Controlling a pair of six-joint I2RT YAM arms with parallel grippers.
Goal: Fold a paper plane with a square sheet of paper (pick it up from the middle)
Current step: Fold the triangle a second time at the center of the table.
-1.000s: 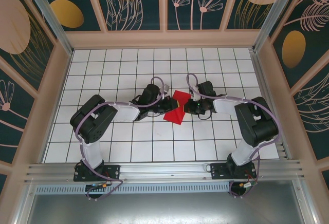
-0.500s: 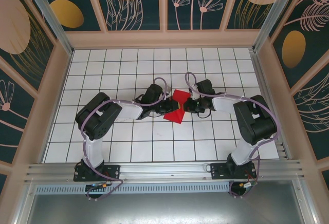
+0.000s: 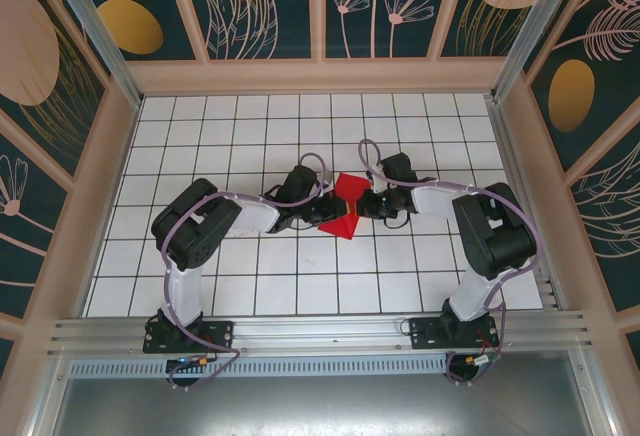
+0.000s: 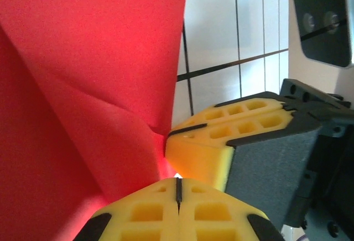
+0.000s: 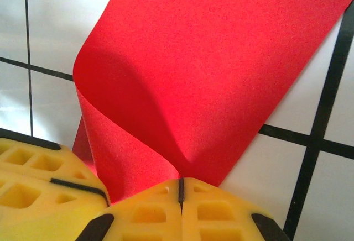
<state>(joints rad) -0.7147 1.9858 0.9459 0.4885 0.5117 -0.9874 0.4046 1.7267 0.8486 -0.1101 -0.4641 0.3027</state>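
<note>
Two pinches now hold the red paper [image 3: 350, 189] by its middle, at the centre of the worktop [image 3: 250, 136]. Our left fingers [image 4: 149, 216] have just pressed shut on it beside the right fingers [image 5: 215, 216], so we judge lifting can begin.

The white grid-tiled table [image 3: 200, 136] bears the red square sheet of paper [image 3: 347, 206], bent upward, near its middle.

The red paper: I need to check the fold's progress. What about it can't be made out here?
- Top external: the red sheet is small, its creases unreadable; the left gripper and right gripper cover its pinched middle.
- Left wrist: the sheet runs off the left and top edges, outline cut off.
- Right wrist: the curl hides its own underside; the top edge cuts it off.
</note>
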